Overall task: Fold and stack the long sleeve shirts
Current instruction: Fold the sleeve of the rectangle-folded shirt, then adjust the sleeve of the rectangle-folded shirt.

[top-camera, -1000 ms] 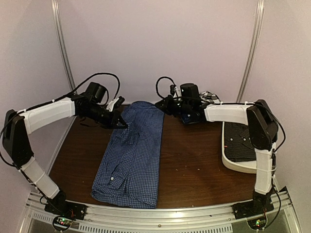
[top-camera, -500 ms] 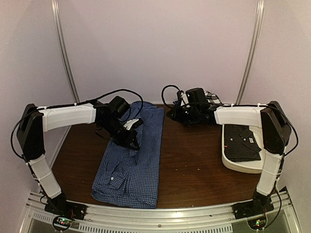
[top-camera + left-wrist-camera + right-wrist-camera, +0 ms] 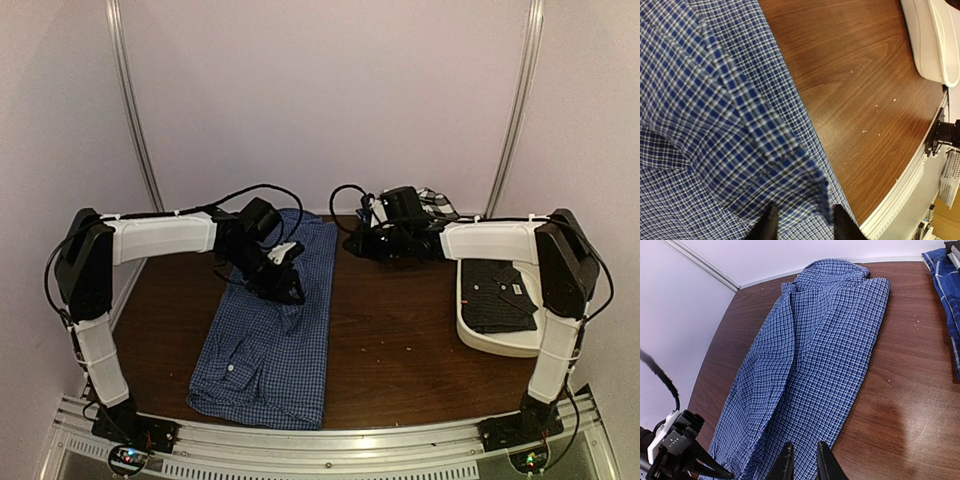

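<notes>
On the left half of the table (image 3: 400, 330), the blue-and-white fine-check shirt (image 3: 268, 330) is lying flat as a long narrow strip, sides seemingly turned in, apparently mid-fold. Its long axis is running from the near edge toward the far wall, leaning slightly right; the rounded end is pointing far (collar or not, I cannot tell). The left gripper (image 3: 802, 220) is hovering low over it, jaws partly apart astride a raised fold, pinching nothing visible. The right gripper (image 3: 803, 452) is hanging apart to the right, jaws barely apart and empty, probably keeping clear. At the right, the white tub (image 3: 487, 343) is holding the dark grey shirt (image 3: 495, 295), likely the stack's place.
</notes>
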`<state>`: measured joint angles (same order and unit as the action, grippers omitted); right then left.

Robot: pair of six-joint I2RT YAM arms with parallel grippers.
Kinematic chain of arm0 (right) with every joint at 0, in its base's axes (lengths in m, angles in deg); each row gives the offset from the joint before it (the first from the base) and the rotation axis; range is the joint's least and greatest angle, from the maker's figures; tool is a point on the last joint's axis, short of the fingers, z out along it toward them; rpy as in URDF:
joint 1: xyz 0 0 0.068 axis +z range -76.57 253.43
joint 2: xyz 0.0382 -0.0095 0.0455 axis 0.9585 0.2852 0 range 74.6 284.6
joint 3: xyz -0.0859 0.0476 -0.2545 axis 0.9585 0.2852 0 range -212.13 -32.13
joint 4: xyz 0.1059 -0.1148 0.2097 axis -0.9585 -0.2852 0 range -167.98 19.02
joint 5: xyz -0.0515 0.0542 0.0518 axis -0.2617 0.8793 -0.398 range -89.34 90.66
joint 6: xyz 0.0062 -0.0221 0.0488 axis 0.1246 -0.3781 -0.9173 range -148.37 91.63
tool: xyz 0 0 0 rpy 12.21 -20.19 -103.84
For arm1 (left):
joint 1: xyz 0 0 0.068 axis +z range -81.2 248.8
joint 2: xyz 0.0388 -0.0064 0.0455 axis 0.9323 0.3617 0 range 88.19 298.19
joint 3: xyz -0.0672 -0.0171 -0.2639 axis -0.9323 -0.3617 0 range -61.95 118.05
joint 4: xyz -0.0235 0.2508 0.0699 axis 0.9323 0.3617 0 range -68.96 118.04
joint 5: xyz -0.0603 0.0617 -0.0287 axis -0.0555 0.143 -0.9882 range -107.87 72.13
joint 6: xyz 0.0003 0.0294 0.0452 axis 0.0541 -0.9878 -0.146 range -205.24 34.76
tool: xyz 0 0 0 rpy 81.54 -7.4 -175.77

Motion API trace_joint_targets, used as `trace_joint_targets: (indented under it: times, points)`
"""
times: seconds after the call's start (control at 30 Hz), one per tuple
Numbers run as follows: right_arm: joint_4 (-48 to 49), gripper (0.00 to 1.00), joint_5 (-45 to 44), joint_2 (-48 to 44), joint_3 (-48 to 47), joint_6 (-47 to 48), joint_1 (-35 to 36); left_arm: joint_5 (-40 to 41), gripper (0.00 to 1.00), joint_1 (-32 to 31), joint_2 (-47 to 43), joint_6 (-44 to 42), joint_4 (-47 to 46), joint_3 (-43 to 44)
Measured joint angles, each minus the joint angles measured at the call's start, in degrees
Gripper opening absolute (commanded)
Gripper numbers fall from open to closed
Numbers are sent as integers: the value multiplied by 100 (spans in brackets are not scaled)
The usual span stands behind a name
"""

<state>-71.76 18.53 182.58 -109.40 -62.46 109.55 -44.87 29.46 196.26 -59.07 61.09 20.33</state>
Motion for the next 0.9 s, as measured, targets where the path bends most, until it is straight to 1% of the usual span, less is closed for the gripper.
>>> trace_joint_targets:
  times: [0.07, 0.13, 0.2, 0.37, 0.47, 0.57, 0.63, 0.7, 0.83, 0.9]
  points:
    - [-52, 23, 2, 0, 7, 87, 52, 50, 57, -2, 4, 79, -24, 0]
    - [-120, 28, 0, 0, 7, 203, 160, 186, 58, 0, -28, 203, -96, -4]
    - [-170, 33, 0, 0, 24, 354, 315, 356, 62, 4, -94, 334, -144, -44]
    - [-376, 43, -70, 46, 120, 743, 752, 654, 62, 133, -474, 640, -313, -466]
    - [-544, 48, -275, 144, 116, 999, 1049, 780, 61, 247, -660, 807, -393, -706]
    - [-789, 49, -570, 297, 42, 1311, 1416, 861, 59, 402, -787, 973, -483, -931]
    - [-988, 47, -817, 466, -94, 1512, 1676, 881, 58, 595, -894, 1108, -597, -1163]
    - [-1189, 47, -1056, 649, -245, 1714, 1906, 883, 58, 833, -1021, 1237, -699, -1419]
    - [-1545, 47, -1432, 977, -535, 1971, 2223, 896, 58, 1318, -1344, 1440, -833, -1847]
    - [-1716, 47, -1641, 1130, -684, 2070, 2304, 896, 58, 1425, -1438, 1493, -885, -1902]
